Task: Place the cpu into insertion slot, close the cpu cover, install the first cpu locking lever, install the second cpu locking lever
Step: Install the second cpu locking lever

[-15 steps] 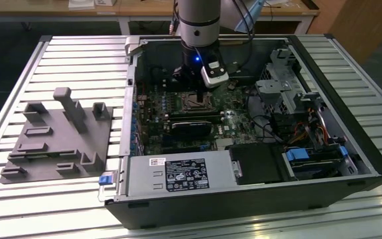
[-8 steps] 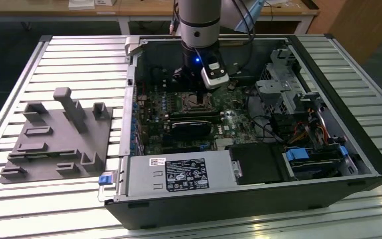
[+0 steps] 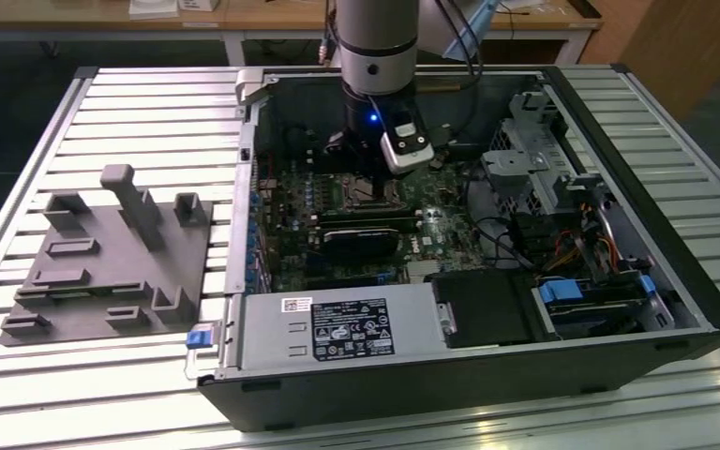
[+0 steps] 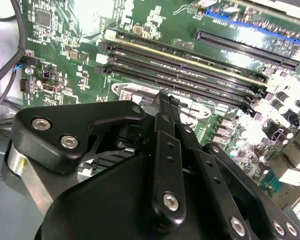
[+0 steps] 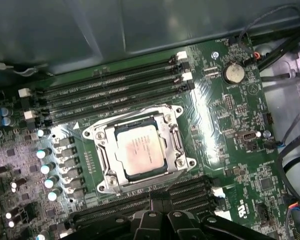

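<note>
Slatted metal worktop (image 3: 147,103) carries an opened computer case (image 3: 660,281), and the arm reaches down into it over the motherboard (image 5: 230,120). Directly beneath the pincer (image 4: 165,100) the cpu (image 5: 140,150) already sits in its socket, with the cpu cover (image 5: 102,155) lying flat around it. Its fingers look drawn together and empty-handed. Judging by this, the levers are the step in hand; catching one calls for a fine, low approach beside the socket.
</note>
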Robot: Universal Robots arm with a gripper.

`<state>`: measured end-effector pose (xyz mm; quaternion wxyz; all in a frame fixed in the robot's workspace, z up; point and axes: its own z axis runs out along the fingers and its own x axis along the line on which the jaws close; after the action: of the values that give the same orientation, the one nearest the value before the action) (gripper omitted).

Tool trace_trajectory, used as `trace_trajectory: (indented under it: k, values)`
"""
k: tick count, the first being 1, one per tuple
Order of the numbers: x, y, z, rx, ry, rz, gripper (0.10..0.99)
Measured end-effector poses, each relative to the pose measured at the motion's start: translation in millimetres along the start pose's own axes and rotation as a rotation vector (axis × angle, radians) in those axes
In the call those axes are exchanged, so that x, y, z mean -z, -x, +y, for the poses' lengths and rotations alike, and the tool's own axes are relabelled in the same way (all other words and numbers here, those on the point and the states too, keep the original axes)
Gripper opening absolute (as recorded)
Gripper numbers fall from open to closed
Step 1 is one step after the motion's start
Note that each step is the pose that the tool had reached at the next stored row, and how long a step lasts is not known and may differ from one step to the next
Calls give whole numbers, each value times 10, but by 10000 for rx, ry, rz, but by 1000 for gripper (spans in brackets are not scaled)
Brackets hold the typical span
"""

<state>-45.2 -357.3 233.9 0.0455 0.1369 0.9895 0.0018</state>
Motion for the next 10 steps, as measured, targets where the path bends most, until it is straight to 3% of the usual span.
trace_trajectory:
  k: [6, 8, 10]
  values:
    - [-2, 5, -17, 1, -3, 16, 106]
    - [-4, 7, -27, 1, -35, 153, 106]
    - [-7, 11, -40, 1, -74, 367, 106]
